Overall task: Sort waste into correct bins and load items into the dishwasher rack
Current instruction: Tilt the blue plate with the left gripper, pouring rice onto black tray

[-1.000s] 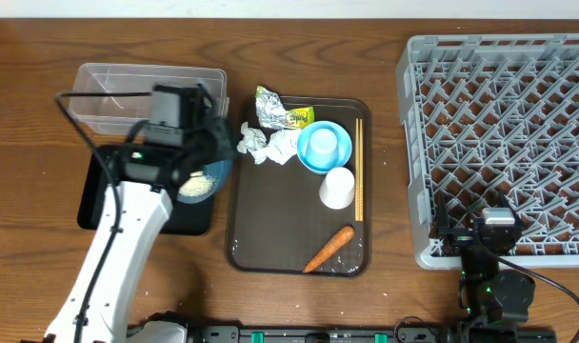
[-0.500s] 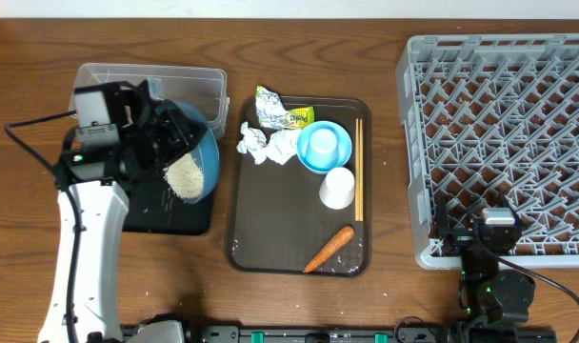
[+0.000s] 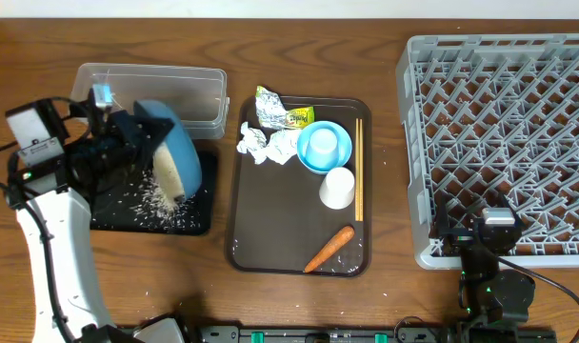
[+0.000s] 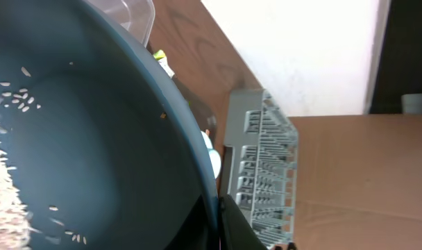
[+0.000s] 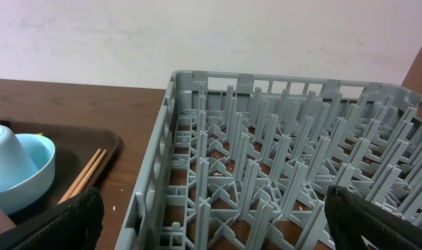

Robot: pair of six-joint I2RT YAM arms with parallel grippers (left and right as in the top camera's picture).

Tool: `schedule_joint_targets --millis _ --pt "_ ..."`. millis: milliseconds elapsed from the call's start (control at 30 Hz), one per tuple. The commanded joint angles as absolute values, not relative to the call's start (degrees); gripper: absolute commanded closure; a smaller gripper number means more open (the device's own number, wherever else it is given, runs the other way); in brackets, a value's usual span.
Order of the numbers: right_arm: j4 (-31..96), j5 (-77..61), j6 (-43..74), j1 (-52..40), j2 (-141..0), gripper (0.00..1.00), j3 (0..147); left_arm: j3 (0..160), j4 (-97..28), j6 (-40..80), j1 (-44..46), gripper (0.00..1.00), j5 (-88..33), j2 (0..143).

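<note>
My left gripper (image 3: 129, 145) is shut on the rim of the large blue plate (image 3: 173, 157) and holds it steeply tilted over the black tray (image 3: 104, 217). White rice (image 3: 161, 195) slides off the plate and lies scattered on that tray. In the left wrist view the plate (image 4: 114, 139) fills the left half of the frame, rice (image 4: 3, 201) clings at its left, and the left gripper (image 4: 218, 219) pinches its rim. My right gripper (image 5: 214, 212) is open and empty over the front-left corner of the grey rack (image 3: 504, 143), which also shows in the right wrist view (image 5: 280, 153).
The clear tub (image 3: 147, 88) stands behind the black tray. The brown serving tray (image 3: 270, 238) holds paper wads (image 3: 256, 143), a yellow-green wrapper (image 3: 280, 112), a light-blue bowl with a cup in it (image 3: 323, 146), a white cup (image 3: 337, 188), chopsticks (image 3: 358, 167) and a carrot (image 3: 329, 248).
My left arm has swung left and tipped the plate much steeper. Some of the rice has slid from the plate onto the black tray. The right arm has not moved.
</note>
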State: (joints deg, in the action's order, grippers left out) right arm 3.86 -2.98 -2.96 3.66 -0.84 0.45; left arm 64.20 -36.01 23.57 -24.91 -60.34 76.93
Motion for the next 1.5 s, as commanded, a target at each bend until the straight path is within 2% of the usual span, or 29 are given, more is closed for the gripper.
schedule_joint_targets --millis 0,167,300,400,833,1100,1467 --pt "4.05 -3.25 -2.20 3.79 -0.49 0.01 0.32 62.89 -36.49 22.15 -26.83 0.94 -66.02 76.34" --pt "4.05 -3.25 -2.22 3.79 -0.49 0.01 0.32 61.25 -37.04 22.22 -29.21 0.94 -68.01 76.40" --pt "4.05 -3.25 -2.22 3.79 -0.49 0.01 0.32 60.20 -38.22 18.63 -31.35 0.94 -76.40 76.40" --pt "4.05 -3.25 -2.20 3.79 -0.49 0.01 0.32 60.20 -38.39 17.65 -33.32 0.94 -72.49 76.42" --pt "4.03 -3.25 -2.20 3.79 -0.49 0.01 0.32 60.20 -39.07 17.82 -37.91 0.94 -80.97 76.58" --pt "4.05 -3.25 -2.22 3.79 -0.49 0.01 0.32 60.20 -36.77 18.31 -39.97 0.94 -78.56 76.73" --pt "4.05 -3.25 -2.20 3.79 -0.49 0.01 0.32 60.20 -38.94 19.22 -43.79 0.94 -84.51 76.75"
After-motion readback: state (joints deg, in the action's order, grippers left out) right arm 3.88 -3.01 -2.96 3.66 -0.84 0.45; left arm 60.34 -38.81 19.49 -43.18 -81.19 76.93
